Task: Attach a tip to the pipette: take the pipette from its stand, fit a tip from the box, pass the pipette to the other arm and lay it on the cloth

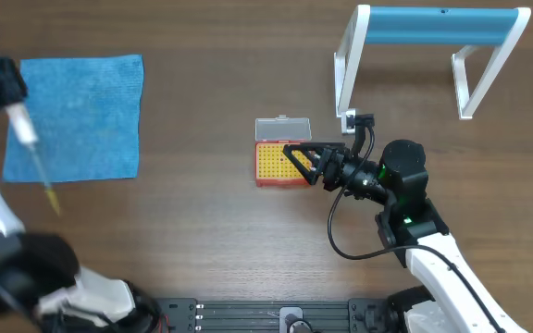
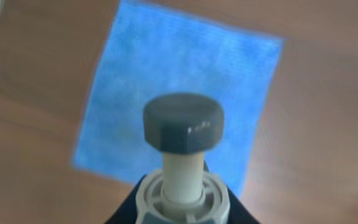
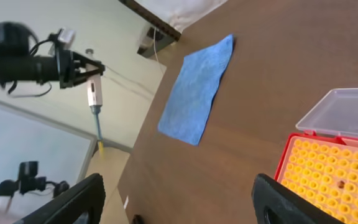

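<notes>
— Worktop (image 1: 202, 240)?
— Brown, wood-grained, flat throughout.
— Directly on it?
— At the left, a blue cloth (image 1: 77, 116), spread out flat. Near the middle, a red tip box (image 1: 282, 165) with yellow tips in rows, clear lid (image 1: 283, 128) flipped open toward the far side. Sits well apart from the cloth.
— And at the far right?
— A white stand (image 1: 433, 55) with a blue top bar, near the tip box, not touching it.

right arm (image 1: 447, 264): white link, black wrist, green light | cable (image 1: 331, 236): black loop | right tool (image 1: 300, 163): black fingers | left arm (image 1: 95, 294): white
</notes>
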